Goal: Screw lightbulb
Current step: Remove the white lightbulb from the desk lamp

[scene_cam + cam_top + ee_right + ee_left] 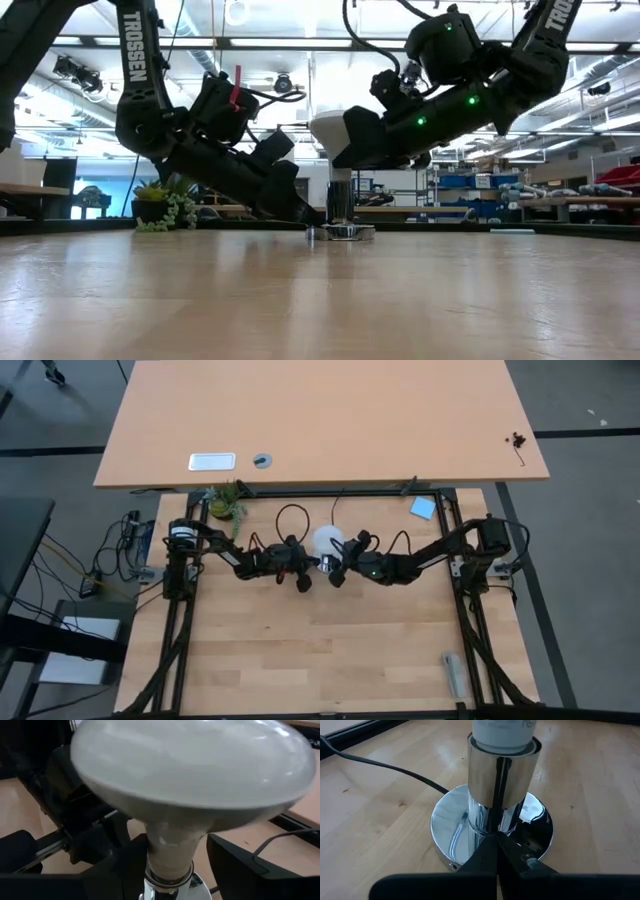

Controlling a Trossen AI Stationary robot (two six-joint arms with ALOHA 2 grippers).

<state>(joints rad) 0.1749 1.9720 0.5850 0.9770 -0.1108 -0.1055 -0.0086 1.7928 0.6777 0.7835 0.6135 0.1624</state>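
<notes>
at the left of the wooden tabletop (pixel 330 650), one small potted plant (pixel 226 503) stands by the back edge. inward from it, the left tool (pixel 496 851) rests low against the shiny base, its two fingers pressed together and holding nothing. at the middle stands one chrome socket (pixel 502 770), a cylinder on a round mirror-like disc (pixel 445 827), with one black cord (pixel 385 767) trailing off across the wood. in the socket sits the one lightbulb (pixel 190 770), white, wide dome up, its neck down in the chrome collar. to its right, the right tool (pixel 340 567) reaches around the bulb's neck, fingers (pixel 235 865) spread on either side and not touching it. further right, one blue square (pixel 423 508) lies near the back corner and one grey object (pixel 455 675) near the front. behind is a workshop with shelves and ceiling lights.
</notes>
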